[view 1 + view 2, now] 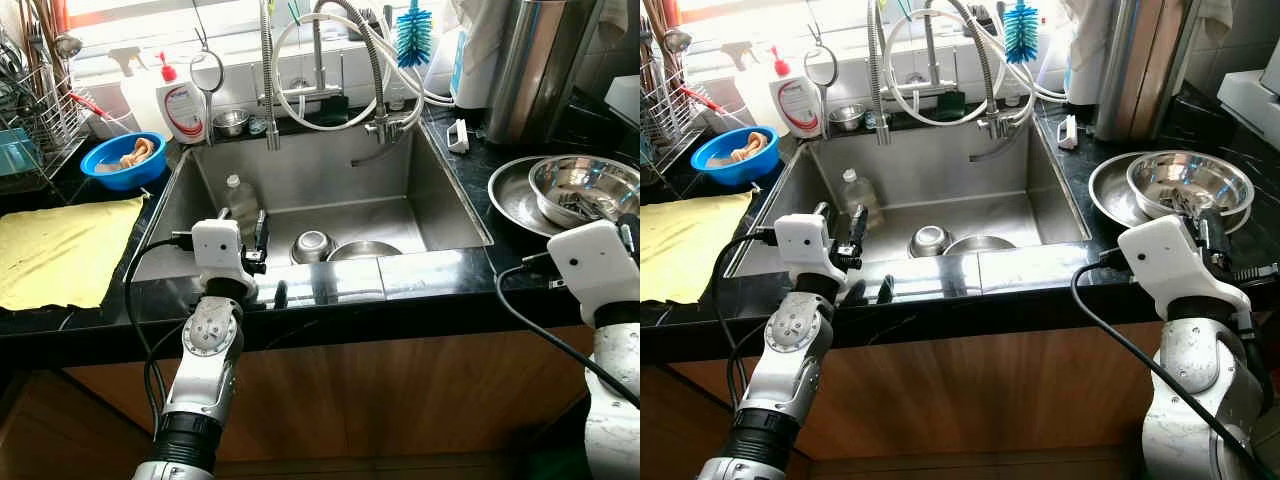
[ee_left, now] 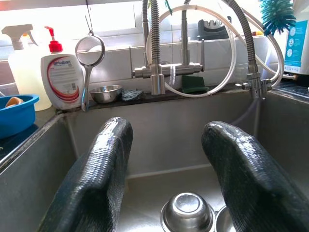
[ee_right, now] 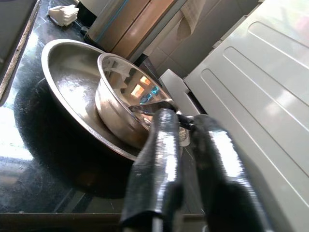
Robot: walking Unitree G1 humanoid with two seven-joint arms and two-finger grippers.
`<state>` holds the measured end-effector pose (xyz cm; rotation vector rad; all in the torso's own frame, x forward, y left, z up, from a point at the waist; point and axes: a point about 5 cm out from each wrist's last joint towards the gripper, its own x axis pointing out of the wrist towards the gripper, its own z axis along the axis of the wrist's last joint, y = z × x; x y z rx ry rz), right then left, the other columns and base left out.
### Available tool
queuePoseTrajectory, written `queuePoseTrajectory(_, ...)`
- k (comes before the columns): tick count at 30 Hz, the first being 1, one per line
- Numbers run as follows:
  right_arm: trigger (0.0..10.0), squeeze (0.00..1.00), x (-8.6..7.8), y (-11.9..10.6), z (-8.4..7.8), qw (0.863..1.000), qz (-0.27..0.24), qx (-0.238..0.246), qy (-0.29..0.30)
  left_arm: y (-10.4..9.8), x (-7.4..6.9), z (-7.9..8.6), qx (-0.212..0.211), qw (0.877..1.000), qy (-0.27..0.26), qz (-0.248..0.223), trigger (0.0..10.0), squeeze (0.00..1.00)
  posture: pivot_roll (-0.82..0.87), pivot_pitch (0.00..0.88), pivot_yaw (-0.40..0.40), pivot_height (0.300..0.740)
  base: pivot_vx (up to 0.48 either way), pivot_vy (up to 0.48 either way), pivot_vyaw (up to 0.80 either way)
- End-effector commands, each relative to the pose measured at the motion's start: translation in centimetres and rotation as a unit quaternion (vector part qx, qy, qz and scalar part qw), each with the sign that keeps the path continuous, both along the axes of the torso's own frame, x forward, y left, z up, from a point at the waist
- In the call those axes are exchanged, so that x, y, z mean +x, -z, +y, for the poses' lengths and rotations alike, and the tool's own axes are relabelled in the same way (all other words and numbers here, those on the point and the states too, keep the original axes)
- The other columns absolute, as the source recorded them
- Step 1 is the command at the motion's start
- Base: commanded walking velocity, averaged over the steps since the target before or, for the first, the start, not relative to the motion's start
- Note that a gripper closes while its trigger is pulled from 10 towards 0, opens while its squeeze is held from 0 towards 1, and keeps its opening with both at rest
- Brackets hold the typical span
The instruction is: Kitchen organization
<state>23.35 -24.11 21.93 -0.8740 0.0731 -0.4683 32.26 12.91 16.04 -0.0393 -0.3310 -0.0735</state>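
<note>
Two silver arms reach up from the foreground toward a black counter (image 1: 420, 300) with a steel sink (image 1: 450, 200) set into it. On the left, the left gripper (image 2: 164, 169) hangs over the sink's near left corner with its two black fingers (image 2: 96, 179) spread wide and nothing between them; a small steel bowl (image 1: 313, 245) lies at the bottom of the basin just beyond and below the fingertips, with a second bowl (image 1: 365, 250) touching its right side and a clear bottle (image 1: 240, 205) standing near the left wall. Farther right, the right gripper (image 3: 186, 145) sits beside a steel mixing bowl (image 1: 1188, 183) nested in a wider steel pan (image 1: 1110, 195) on the counter; its fingers are slightly apart, their tips at the bowl's rim.
</note>
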Motion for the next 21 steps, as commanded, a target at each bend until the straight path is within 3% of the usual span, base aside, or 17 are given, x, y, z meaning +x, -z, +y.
queuePoseTrajectory(1,0.0,0.0,0.1,-0.7,0.5,1.0,-0.018,-0.002,-0.009,0.3,0.1,0.3,0.0,1.0,0.0,0.009,10.0,0.0,-0.29,0.0,0.113,0.74,0.0,0.0,0.0)
queuePoseTrajectory(21,0.0,0.0,0.3,-2.0,0.7,0.998,-0.067,-0.014,-0.01,0.4,0.1,0.1,0.001,1.0,0.005,0.009,10.0,0.0,-0.28,0.0,0.114,0.74,0.0,0.0,0.0)
